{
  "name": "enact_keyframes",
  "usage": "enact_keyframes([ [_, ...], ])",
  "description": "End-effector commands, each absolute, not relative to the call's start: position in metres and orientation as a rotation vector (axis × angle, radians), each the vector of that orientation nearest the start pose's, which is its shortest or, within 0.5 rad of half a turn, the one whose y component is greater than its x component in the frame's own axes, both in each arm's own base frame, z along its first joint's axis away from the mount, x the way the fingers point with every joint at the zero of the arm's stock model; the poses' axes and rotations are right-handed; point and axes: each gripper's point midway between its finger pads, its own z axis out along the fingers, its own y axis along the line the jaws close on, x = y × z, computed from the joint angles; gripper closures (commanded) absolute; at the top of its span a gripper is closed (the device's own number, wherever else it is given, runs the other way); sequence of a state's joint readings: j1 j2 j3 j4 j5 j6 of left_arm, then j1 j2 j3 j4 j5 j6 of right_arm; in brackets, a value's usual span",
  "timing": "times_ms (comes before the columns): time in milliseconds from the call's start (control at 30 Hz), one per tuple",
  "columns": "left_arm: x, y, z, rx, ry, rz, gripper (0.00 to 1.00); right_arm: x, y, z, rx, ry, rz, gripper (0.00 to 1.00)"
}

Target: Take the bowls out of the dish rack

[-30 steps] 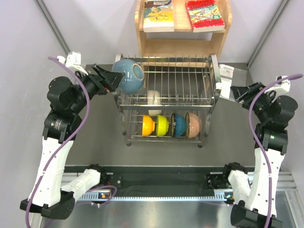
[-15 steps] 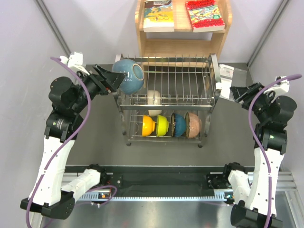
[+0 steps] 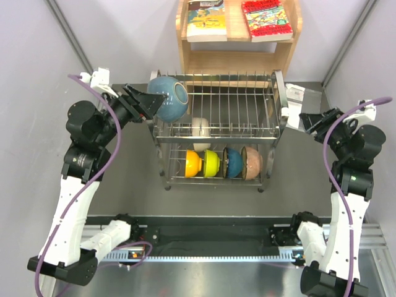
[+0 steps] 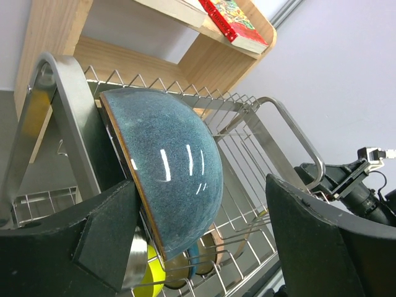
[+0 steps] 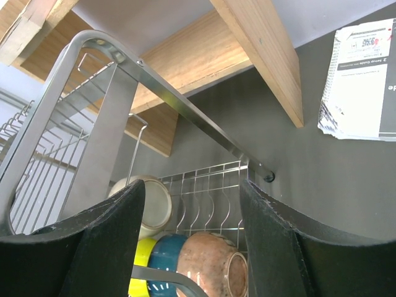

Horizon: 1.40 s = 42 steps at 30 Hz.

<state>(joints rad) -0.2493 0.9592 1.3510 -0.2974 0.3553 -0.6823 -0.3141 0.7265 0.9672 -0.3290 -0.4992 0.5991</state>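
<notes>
left fingers (image 4: 105, 241): spread wide either side of the large blue bowl (image 4: 176, 161); rim just beside one finger, a gap at the other; nothing clamped
left gripper (image 3: 147, 103): sat at the top-left corner of the dish rack (image 3: 277, 99); bowl stood on edge on the upper tier
change: over the last second the left arm eased in toward the bowl; bowl barely shifted; reads as approach finished, grasp not yet made
right gripper (image 5: 192, 185): fingers apart, holding nothing; hovered off the rack's right end
remaining: cream-white bowl (image 3: 200, 129) under the upper tier; orange bowl (image 3: 192, 163), lime-yellow bowl (image 3: 211, 163), teal-blue bowl (image 3: 232, 162), pinkish-tan bowl (image 3: 252, 162) in a row on the lower tier
progress: judged early; all bowls were in the rack
risk: glossy curved wall could slip when the fingers closed
</notes>
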Motion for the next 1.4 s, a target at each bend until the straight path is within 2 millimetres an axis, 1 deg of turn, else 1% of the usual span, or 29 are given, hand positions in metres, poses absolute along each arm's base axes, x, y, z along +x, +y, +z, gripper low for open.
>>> enact_keyframes([
  [0,0.271,-0.166,0.464,0.021,1.555,-1.039,0.16,0.278,0.023,0.36,0.342,1.607,0.636,0.37],
  [100,0.271,-0.166,0.464,0.042,1.551,-1.031,0.17,0.278,0.024,0.358,0.34,1.61,0.643,0.37],
  [267,0.268,-0.174,0.464,0.087,1.553,-1.075,0.19,0.279,0.024,0.355,0.346,1.614,0.646,0.37],
  [367,0.27,-0.18,0.458,0.107,1.561,-1.104,0.2,0.279,0.024,0.356,0.346,1.608,0.652,0.37],
  [500,0.276,-0.184,0.444,0.106,1.583,-1.123,0.21,0.279,0.025,0.357,0.344,1.609,0.654,0.37],
  [767,0.285,-0.182,0.436,0.103,1.594,-1.083,0.2,0.282,0.025,0.355,0.349,1.61,0.66,0.37],
  [867,0.29,-0.183,0.429,0.106,1.605,-1.079,0.2,0.282,0.024,0.352,0.353,1.613,0.662,0.37],
  [900,0.292,-0.184,0.424,0.107,1.615,-1.078,0.2,0.282,0.025,0.353,0.349,1.613,0.662,0.37],
  [933,0.292,-0.185,0.423,0.114,1.614,-1.082,0.2,0.282,0.025,0.353,0.35,1.611,0.661,0.37],
  [1000,0.296,-0.186,0.415,0.115,1.628,-1.082,0.2,0.282,0.024,0.351,0.352,1.614,0.657,0.37],
  [1167,0.302,-0.192,0.403,0.135,1.657,-1.098,0.23,0.283,0.023,0.351,0.352,1.615,0.653,0.37],
  [1267,0.303,-0.196,0.403,0.151,1.668,-1.119,0.25,0.283,0.023,0.349,0.353,1.62,0.655,0.37],
  [1300,0.302,-0.196,0.406,0.156,1.666,-1.122,0.25,0.284,0.023,0.349,0.356,1.619,0.653,0.37],
  [1367,0.302,-0.197,0.404,0.16,1.686,-1.124,0.28,0.283,0.023,0.35,0.352,1.618,0.653,0.37],
])
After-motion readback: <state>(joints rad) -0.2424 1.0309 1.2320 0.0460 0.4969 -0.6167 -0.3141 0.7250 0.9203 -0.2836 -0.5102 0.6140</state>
